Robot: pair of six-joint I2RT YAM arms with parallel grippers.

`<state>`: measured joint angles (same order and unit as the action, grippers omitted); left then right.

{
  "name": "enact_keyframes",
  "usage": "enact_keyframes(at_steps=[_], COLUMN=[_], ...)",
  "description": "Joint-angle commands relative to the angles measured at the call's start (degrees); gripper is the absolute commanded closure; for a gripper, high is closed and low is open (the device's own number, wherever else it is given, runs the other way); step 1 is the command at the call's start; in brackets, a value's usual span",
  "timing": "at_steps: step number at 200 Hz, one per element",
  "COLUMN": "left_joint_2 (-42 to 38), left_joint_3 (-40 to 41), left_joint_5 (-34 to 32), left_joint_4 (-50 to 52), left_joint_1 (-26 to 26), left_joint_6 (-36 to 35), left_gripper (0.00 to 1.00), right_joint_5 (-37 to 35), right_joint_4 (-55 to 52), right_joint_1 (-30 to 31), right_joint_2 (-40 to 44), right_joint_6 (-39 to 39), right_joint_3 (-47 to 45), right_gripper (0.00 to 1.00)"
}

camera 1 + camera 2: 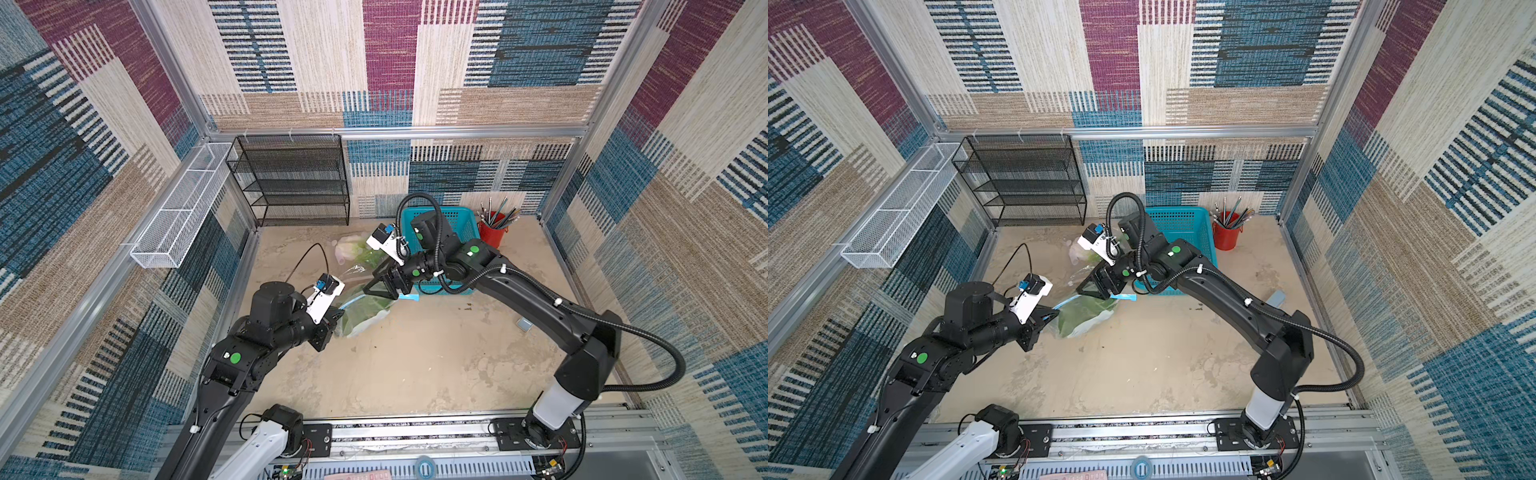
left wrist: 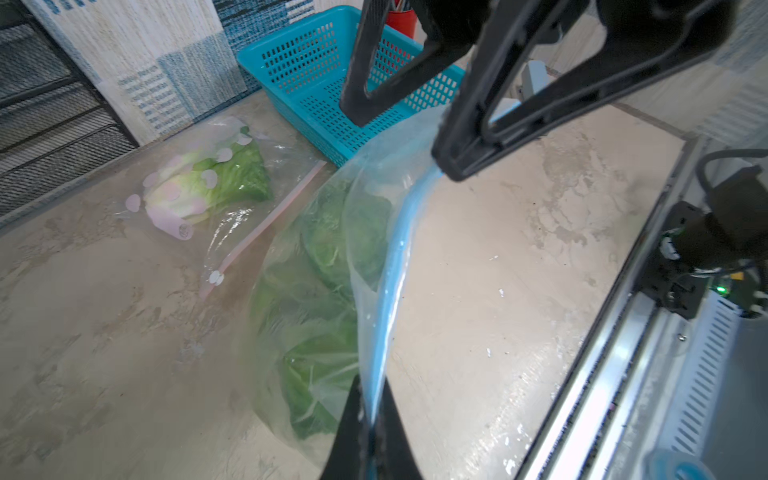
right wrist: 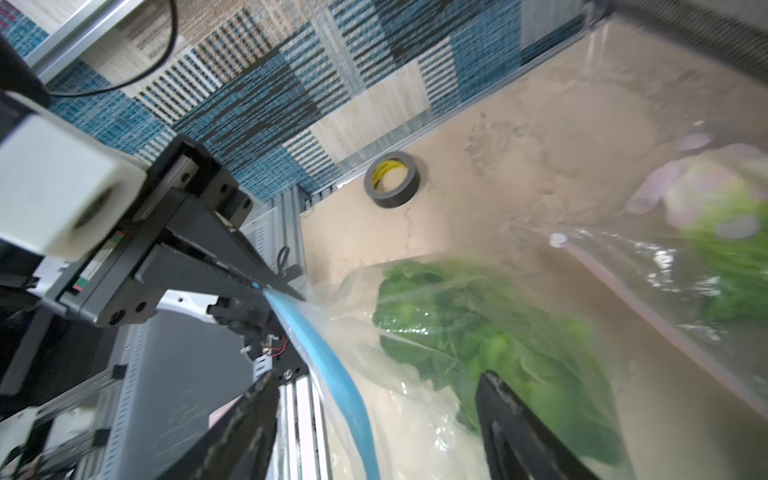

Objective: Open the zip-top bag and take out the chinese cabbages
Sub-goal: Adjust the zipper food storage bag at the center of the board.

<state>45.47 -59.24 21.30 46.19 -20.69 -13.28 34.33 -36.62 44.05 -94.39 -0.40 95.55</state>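
Between the closed jaws of the left gripper (image 2: 370,399) the blue zip strip (image 2: 390,270) of the zip-top bag (image 2: 291,374) is pinched, and the chinese cabbages (image 2: 316,291) are seen inside the film just beside that grip. If the strip is tugged from this single hold, it could be pulled free, or the seal left unparted. The right gripper (image 3: 376,380) is spread wide astride the strip, with nothing clamped.

Bright, even light fills both top views, with only soft shadows on the tabletop (image 1: 415,365); the walls (image 1: 124,166) bow toward the edges. In the wrist views the clear bag (image 2: 365,249) glints, and the farther bag (image 3: 727,216) is blurred.
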Motion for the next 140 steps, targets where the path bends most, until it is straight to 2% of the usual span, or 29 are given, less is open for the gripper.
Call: enact_keyframes(at_steps=[1, 51, 88, 140], left_joint_2=[2.20, 7.07, 9.33, 12.42], left_joint_3=[-2.84, -7.04, -8.78, -11.60], left_joint_5=[6.89, 13.83, 15.07, 16.46], left_joint_4=[3.94, 8.00, 10.15, 12.31], left_joint_1=[0.08, 0.10, 0.06, 0.04], left_joint_6=[0.64, -0.03, -1.35, -2.84], left_gripper=[1.00, 1.00, 1.00, 1.00], right_joint_5=[-11.46, -28.53, -31.89, -34.03], right_joint_4=[7.18, 15.78, 20.90, 17.98], right_joint_1=[1.05, 7.41, 9.08, 12.92], right_joint_2=[4.29, 11.90, 15.85, 14.67], right_joint_6=[-0.10, -11.95, -20.78, -27.97], right_joint_3=[-3.56, -12.96, -18.30, -19.63], right_gripper=[0.20, 0.16, 0.16, 0.17])
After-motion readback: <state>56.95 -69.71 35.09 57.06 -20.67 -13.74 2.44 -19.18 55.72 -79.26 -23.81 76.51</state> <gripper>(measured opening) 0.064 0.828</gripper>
